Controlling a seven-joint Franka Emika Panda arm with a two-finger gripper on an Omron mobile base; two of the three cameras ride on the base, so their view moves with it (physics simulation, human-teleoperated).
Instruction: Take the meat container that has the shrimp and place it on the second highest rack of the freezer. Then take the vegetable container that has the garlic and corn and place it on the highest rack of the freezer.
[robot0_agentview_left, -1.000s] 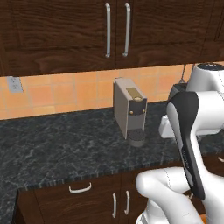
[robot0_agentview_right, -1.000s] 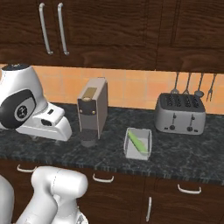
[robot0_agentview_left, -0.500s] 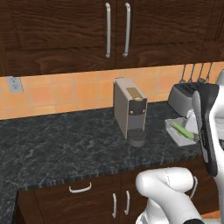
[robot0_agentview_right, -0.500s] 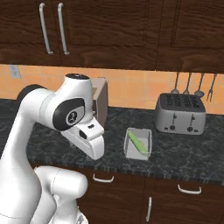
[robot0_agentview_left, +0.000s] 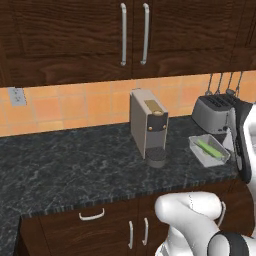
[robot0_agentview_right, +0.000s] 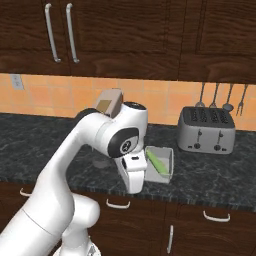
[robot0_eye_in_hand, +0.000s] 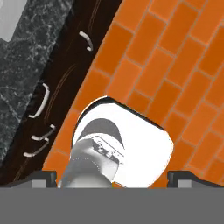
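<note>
gripper (robot0_eye_in_hand: 112, 177): jaws spread wide, holding nothing, pointing down at orange floor tiles (robot0_eye_in_hand: 175, 57) | counter (robot0_agentview_left: 65, 160): dark marble, bare stretch left of the coffee machine (robot0_agentview_left: 148, 121) | clear container (robot0_agentview_right: 161, 162) with a green vegetable lies near the front edge, between coffee machine and toaster (robot0_agentview_right: 207, 130) | freezer: cannot tell where | writing: none readable

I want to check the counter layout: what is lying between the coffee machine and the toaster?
In the left base view, a clear container holding a green vegetable lies on the counter between the coffee machine and the toaster.
</note>
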